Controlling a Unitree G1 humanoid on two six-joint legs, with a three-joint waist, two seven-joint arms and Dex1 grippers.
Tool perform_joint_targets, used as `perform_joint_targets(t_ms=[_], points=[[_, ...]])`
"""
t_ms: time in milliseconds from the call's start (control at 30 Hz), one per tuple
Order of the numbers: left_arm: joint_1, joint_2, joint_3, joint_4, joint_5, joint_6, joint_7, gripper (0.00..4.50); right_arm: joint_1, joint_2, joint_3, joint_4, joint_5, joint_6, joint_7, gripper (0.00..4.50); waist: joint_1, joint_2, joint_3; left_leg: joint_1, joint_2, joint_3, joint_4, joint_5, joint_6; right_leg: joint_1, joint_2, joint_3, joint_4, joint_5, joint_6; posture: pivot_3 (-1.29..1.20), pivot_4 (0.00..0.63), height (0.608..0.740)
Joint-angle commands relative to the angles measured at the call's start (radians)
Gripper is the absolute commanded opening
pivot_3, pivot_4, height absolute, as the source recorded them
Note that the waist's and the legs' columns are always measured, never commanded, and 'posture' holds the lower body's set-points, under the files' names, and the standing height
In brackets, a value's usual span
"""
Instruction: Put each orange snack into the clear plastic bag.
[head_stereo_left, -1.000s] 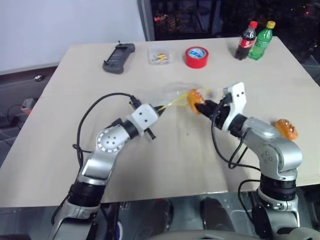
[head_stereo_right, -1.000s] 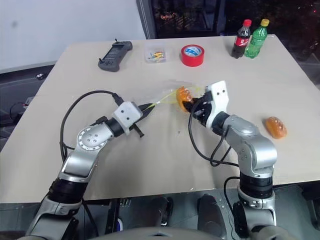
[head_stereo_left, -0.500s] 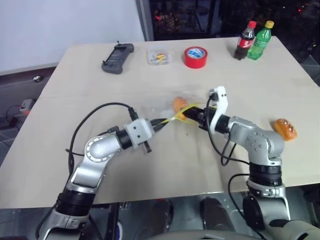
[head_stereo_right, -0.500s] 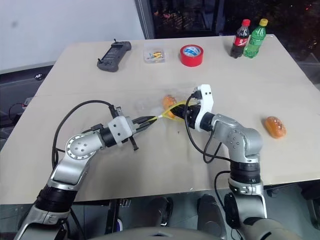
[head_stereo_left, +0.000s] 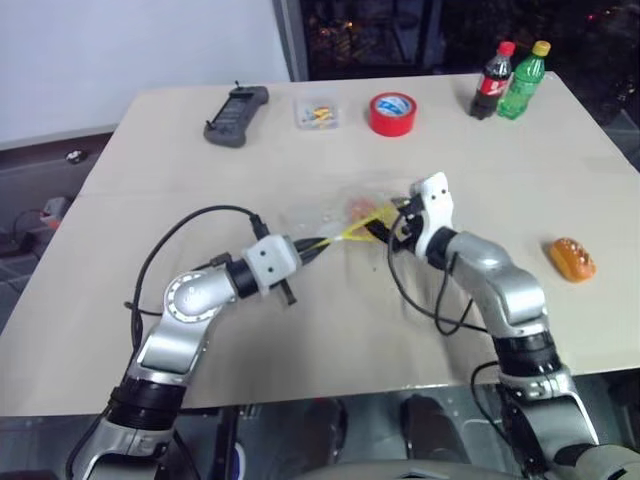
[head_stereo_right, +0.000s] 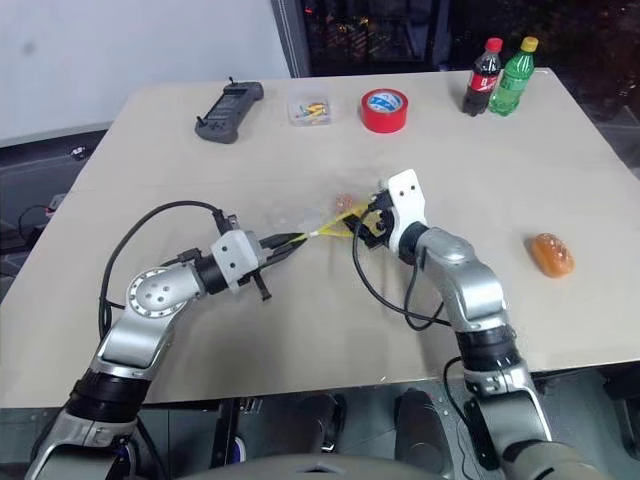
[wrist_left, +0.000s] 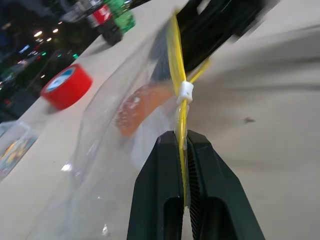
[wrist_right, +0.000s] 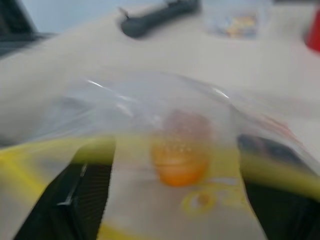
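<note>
At the middle of the table (head_stereo_left: 300, 330), the clear plastic bag (head_stereo_left: 335, 212) is held up by its yellow seal strip (wrist_left: 180, 107), which is pinched between the closed fingers of the left gripper (head_stereo_left: 318, 243). One orange snack (wrist_right: 180, 147) is seen through the film, lying inside the bag just past the spread fingers of the right gripper (head_stereo_left: 385, 231), which stand wide apart at the bag's mouth with nothing gripped between them. The second orange snack (head_stereo_left: 572, 258) lies bare on the table well apart from the bag, out toward the right edge, and it is by far nearer to the right arm; from the right gripper it lies to the right and somewhat toward the robot. Its long axis appears to run roughly from the far side toward the near side, slightly slanted, though it is too small in the head views for this to be settled. How far the bag's mouth gapes cannot be made out, since the film is transparent and blurred in the right wrist view, and the right fingers are partly veiled by plastic there. Whether the snack in the bag rests on the table through the film or hangs clear of it cannot be told. A red tape roll (head_stereo_left: 392, 113) stands farther back, untouched.
</note>
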Motion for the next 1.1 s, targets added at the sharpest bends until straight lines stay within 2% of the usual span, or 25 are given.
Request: perform_joint_targets(t_ms=[33, 133, 167, 200, 300, 367, 600, 767, 900, 933, 1000, 1100], points=[[-0.013, -0.003, 0.009, -0.007, -0.004, -0.009, 0.003, 0.00, 0.085, -0.128, -0.103, -0.216, 0.089, 0.043, 0.080, 3.92, 0.004, 0.000, 0.000, 0.000, 0.000, 0.000, 0.000, 0.000, 0.000, 0.000, 0.000, 0.000, 0.000, 0.000, 0.000, 0.00, 0.150, 0.740], [-0.022, 0.001, 0.006, 0.004, -0.011, -0.020, -0.015, 0.00, 0.136, -0.216, -0.175, -0.253, 0.059, 0.039, 0.038, 3.92, 0.010, 0.000, 0.000, 0.001, 0.000, 0.000, 0.000, 0.000, 0.000, 0.001, 0.000, -0.001, 0.000, 0.000, 0.000, 0.00, 0.150, 0.740], [-0.026, 0.002, 0.007, 0.007, -0.016, -0.018, -0.020, 0.00, 0.155, -0.244, -0.206, -0.251, 0.033, 0.035, 0.013, 4.19, 0.009, 0.000, 0.000, 0.001, 0.000, 0.001, 0.000, 0.000, 0.000, 0.001, 0.000, 0.000, 0.000, 0.000, 0.000, 0.00, 0.150, 0.740], [-0.033, 0.003, 0.008, 0.014, -0.020, -0.018, -0.026, 0.00, 0.193, -0.291, -0.239, -0.224, -0.056, 0.001, -0.042, 4.47, 0.010, 0.000, 0.000, 0.002, 0.001, 0.001, 0.000, 0.000, 0.001, 0.001, 0.000, 0.000, 0.001, 0.000, 0.000, 0.00, 0.150, 0.740], [-0.051, 0.004, 0.009, 0.033, -0.028, -0.018, -0.043, 0.00, 0.309, -0.413, -0.321, -0.112, -0.223, -0.070, -0.117, 4.49, 0.032, 0.000, 0.000, 0.002, 0.001, 0.001, 0.000, -0.001, 0.002, 0.002, 0.001, -0.001, 0.001, 0.000, 0.000, 0.00, 0.150, 0.740], [-0.060, 0.004, 0.003, 0.048, -0.027, -0.025, -0.054, 0.00, 0.355, -0.457, -0.342, -0.040, -0.277, -0.095, -0.143, 4.49, 0.039, -0.001, 0.000, 0.002, -0.001, 0.001, 0.001, 0.000, 0.000, 0.002, -0.001, 0.000, 0.000, 0.000, 0.001, 0.00, 0.150, 0.740], [-0.086, 0.002, -0.003, 0.080, -0.025, -0.032, -0.075, 0.00, 0.374, -0.445, -0.394, 0.104, -0.322, -0.062, -0.213, 4.49, 0.024, 0.000, 0.000, 0.002, 0.001, 0.002, 0.001, 0.000, 0.000, 0.002, 0.000, 0.001, 0.001, 0.001, 0.001, 0.00, 0.150, 0.740], [-0.085, -0.001, -0.003, 0.071, -0.030, -0.027, -0.081, 0.00, 0.353, -0.385, -0.434, 0.138, -0.265, 0.003, -0.216, 4.49, 0.023, 0.000, 0.000, 0.002, 0.001, 0.002, 0.001, 0.000, 0.000, 0.002, 0.000, 0.001, 0.000, 0.001, 0.001, 0.00, 0.150, 0.740], [-0.083, -0.001, 0.001, 0.064, -0.036, -0.021, -0.086, 0.00, 0.341, -0.366, -0.458, 0.152, -0.229, 0.031, -0.206, 3.58, 0.024, 0.000, 0.000, 0.002, 0.000, 0.002, 0.001, 0.000, 0.000, 0.002, 0.000, 0.001, 0.000, 0.001, 0.001, 0.00, 0.150, 0.740], [-0.082, 0.000, 0.002, 0.063, -0.037, -0.021, -0.086, 0.00, 0.341, -0.363, -0.464, 0.150, -0.220, 0.038, -0.202, 3.06, 0.024, 0.000, 0.000, 0.002, 0.000, 0.002, 0.001, 0.000, 0.000, 0.002, -0.001, 0.001, 0.000, 0.001, 0.001, 0.00, 0.150, 0.740], [-0.080, 0.002, 0.004, 0.061, -0.039, -0.020, -0.086, 0.00, 0.345, -0.371, -0.469, 0.116, -0.196, 0.032, -0.175, 2.39, 0.024, 0.000, 0.000, 0.002, 0.000, 0.002, 0.001, 0.000, 0.000, 0.003, -0.001, 0.001, 0.000, 0.001, 0.001, 0.00, 0.150, 0.740], [-0.077, 0.001, 0.009, 0.057, -0.042, -0.016, -0.085, 0.00, 0.345, -0.371, -0.470, 0.047, -0.149, 0.028, -0.132, 2.39, 0.020, 0.000, 0.000, 0.002, 0.000, 0.002, 0.001, 0.000, 0.000, 0.002, 0.000, 0.001, 0.000, 0.001, 0.001, 0.00, 0.150, 0.740]])
